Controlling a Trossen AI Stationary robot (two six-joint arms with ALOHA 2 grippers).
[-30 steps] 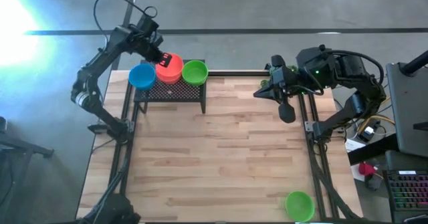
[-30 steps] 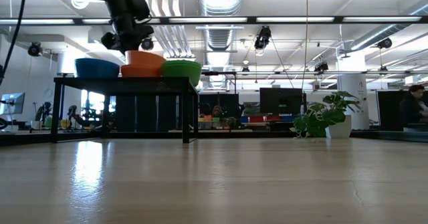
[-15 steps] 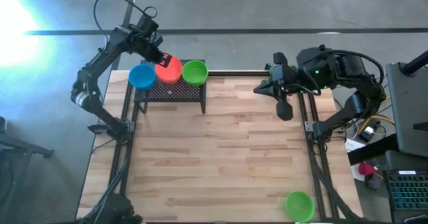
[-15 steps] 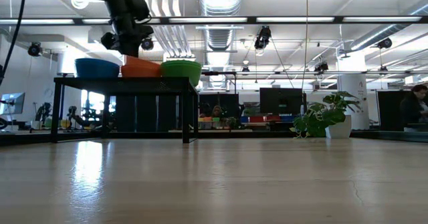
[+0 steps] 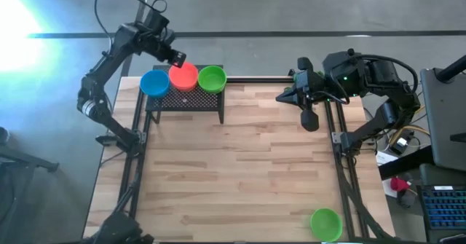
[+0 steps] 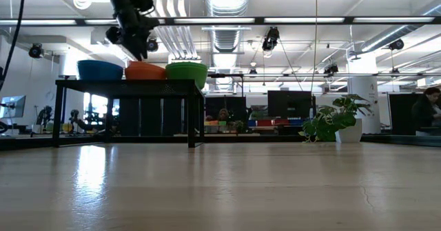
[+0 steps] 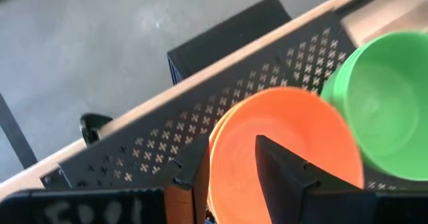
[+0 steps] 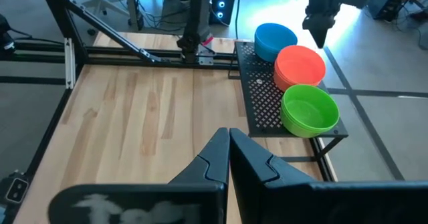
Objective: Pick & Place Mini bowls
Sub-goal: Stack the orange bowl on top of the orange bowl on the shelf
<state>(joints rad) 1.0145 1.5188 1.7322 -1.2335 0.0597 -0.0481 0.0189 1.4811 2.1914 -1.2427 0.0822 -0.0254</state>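
On the black mesh stand (image 5: 185, 97) at the surface's (image 5: 240, 164) eleven o'clock corner sit a blue bowl (image 5: 154, 83), an orange-red bowl (image 5: 183, 76) and a green bowl (image 5: 212, 77) in a row; another green bowl (image 5: 325, 223) lies at five o'clock. The left tool (image 5: 177, 57) hovers just above the orange-red bowl, fingers parted and empty. The right tool (image 5: 311, 119) hangs closed and empty near two o'clock.

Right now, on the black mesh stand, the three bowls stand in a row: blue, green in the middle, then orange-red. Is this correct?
Not quite. In the high view the orange-red bowl is in the middle of the black mesh stand, between the blue bowl and the green bowl.
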